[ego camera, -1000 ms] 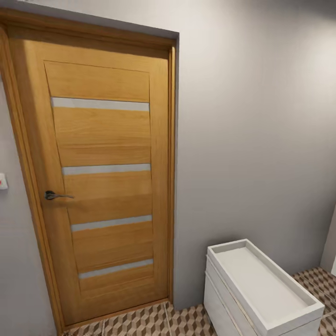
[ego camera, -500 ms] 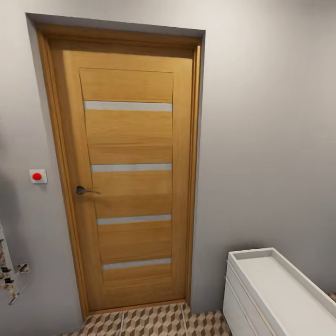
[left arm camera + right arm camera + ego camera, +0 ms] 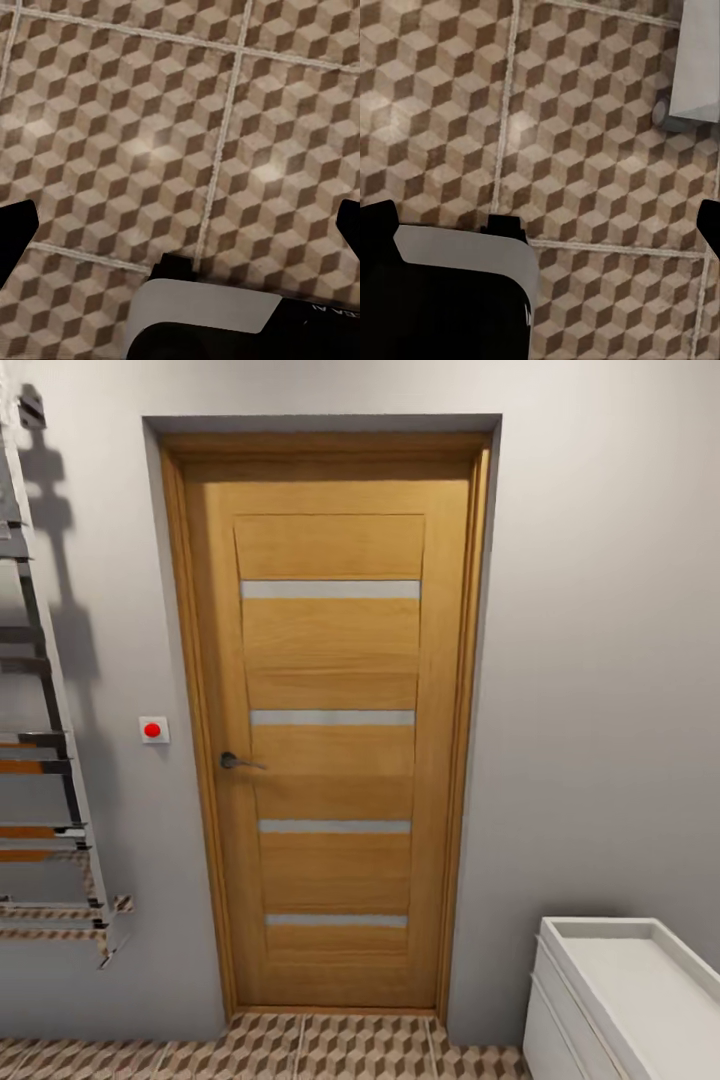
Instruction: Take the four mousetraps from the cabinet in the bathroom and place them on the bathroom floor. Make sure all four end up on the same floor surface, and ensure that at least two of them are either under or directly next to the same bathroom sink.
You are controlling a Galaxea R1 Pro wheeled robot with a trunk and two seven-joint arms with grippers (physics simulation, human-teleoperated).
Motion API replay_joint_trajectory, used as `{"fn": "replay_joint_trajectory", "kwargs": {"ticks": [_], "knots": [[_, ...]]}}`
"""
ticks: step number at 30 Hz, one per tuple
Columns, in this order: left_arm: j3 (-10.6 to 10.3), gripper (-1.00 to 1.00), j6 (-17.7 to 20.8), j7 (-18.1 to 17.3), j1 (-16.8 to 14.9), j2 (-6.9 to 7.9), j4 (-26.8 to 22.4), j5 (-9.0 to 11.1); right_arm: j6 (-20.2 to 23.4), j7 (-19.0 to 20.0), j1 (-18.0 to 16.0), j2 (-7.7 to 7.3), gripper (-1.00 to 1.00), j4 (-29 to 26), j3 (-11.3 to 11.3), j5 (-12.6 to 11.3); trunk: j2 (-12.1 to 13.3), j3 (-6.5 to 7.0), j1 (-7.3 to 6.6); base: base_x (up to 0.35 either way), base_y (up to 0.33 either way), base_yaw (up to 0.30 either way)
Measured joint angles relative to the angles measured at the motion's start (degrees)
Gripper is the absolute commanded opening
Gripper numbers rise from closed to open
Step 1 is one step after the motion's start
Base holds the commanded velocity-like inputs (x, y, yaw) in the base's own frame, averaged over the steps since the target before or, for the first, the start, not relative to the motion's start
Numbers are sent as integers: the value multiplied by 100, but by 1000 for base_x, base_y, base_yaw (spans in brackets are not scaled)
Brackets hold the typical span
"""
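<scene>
Head view, left to right. A chrome ladder-style towel rail of slim horizontal bars hangs on the smooth grey wall, its polished bars reflecting the patterned tiles. Beside it sits a small square white switch plate with a round red button. At centre stands a closed door of warm orange-brown wood grain, set in a matching frame; four narrow horizontal frosted strips cross its panel, and a dark metal lever handle projects near its left edge. At the lower right corner is a wide white rectangular tray top with a shallow raised rim, resting on a white cabinet with flat drawer fronts. Along the base runs the bathroom floor: square tiles printed with brown, beige and white cubes, divided by pale grout lines.

Left wrist view. The left gripper hangs above the cube-patterned tiles, its two black fingertips far apart at the frame's edges, nothing between them.

Right wrist view. The right gripper is likewise spread wide and empty over the tiles; a white furniture corner with a small round foot stands nearby.
</scene>
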Motion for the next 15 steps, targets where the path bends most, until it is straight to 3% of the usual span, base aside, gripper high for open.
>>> {"fn": "replay_joint_trajectory", "kwargs": {"ticks": [15], "knots": [[-7, 100, 7, 0, 0, 6, 7, 27, 12, 58, 0, -3, 100, 0, 32, 40, 0, -40, 0, 0, 0, 278]]}}
